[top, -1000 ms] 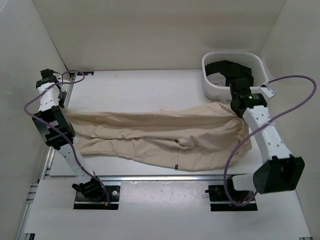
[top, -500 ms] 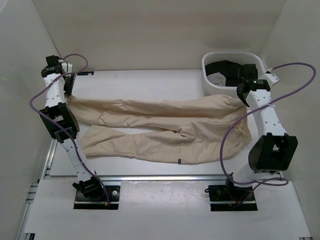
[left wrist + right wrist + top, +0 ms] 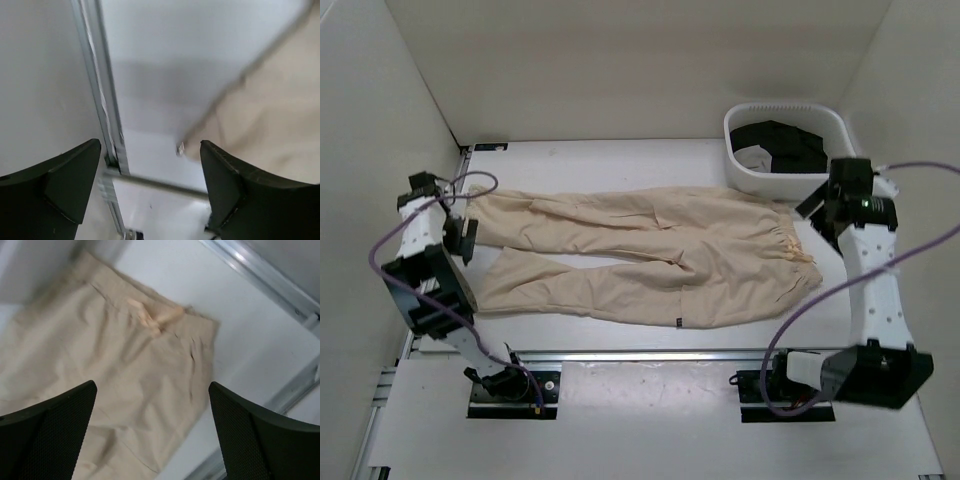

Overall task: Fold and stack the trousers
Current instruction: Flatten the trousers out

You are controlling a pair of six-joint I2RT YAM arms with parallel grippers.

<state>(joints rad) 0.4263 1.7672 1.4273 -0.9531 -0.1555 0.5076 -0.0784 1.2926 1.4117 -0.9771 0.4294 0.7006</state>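
The light beige trousers [image 3: 650,255] lie spread flat across the table, waistband to the right and both legs running left. My left gripper [image 3: 462,238] hangs open just off the leg cuffs at the table's left edge. In the left wrist view a cuff of the trousers [image 3: 272,110] shows past the right finger, and the left gripper [image 3: 150,187] holds nothing. My right gripper [image 3: 820,212] is open, up and to the right of the waistband. From the right wrist, the trousers [image 3: 125,370] show their drawstring [image 3: 150,317] below the empty right gripper [image 3: 152,432].
A white basket [image 3: 748,178] with dark clothing inside stands at the back right, just behind the right gripper. A metal rail [image 3: 102,105] runs along the table's left edge beside the side wall. White walls enclose the table on three sides.
Both grippers have opened and let go of the trousers. The cloth has dropped and now lies flat and stretched out. The right arm has pulled slightly outward, away from the waistband, and the left arm has moved toward the front of the table.
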